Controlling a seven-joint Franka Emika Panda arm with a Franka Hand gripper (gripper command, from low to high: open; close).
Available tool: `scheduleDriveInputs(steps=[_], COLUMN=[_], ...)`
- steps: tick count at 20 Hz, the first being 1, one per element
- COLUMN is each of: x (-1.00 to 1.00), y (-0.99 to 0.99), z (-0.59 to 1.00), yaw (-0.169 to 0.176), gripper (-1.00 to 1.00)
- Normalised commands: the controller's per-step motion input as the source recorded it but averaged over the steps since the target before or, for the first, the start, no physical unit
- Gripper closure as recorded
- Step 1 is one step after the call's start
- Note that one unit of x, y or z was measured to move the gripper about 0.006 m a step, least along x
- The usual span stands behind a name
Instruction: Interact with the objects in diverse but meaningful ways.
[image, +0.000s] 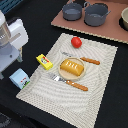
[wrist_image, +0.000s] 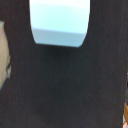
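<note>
A light blue house-shaped carton (image: 19, 78) stands on the black table beside the placemat's corner at the exterior view's left. It also fills the upper part of the wrist view (wrist_image: 60, 22). My gripper (image: 7, 67) hangs just above and to the left of it, not touching it; its jaws are not clear enough to read. A flat yellow box (image: 44, 61), a red tomato (image: 76, 42) and an orange ridged bread block (image: 72, 68) on a small plate (image: 83, 75) lie on the beige placemat (image: 100, 95).
A knife (image: 87, 60) and a fork (image: 72, 83) with orange handles flank the plate. Two grey pots (image: 95, 13) and a bowl (image: 125, 19) stand on a brown board (image: 62, 22) at the back. The placemat edge (wrist_image: 4, 55) shows in the wrist view.
</note>
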Motion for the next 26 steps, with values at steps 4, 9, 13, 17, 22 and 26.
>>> scheduleDriveInputs(steps=[4,9,13,17,22,26], x=[0.39,0.18,0.01,0.00,0.00,0.06], y=[-0.11,-0.17,-0.27,-0.30,-0.24,-0.15], z=[-0.03,-0.31,-0.51,-0.51,-0.42,-0.24], yaw=[-0.007,0.000,0.000,0.000,0.000,0.000], gripper=[-1.00,-1.00,-1.00,-1.00,1.00,1.00])
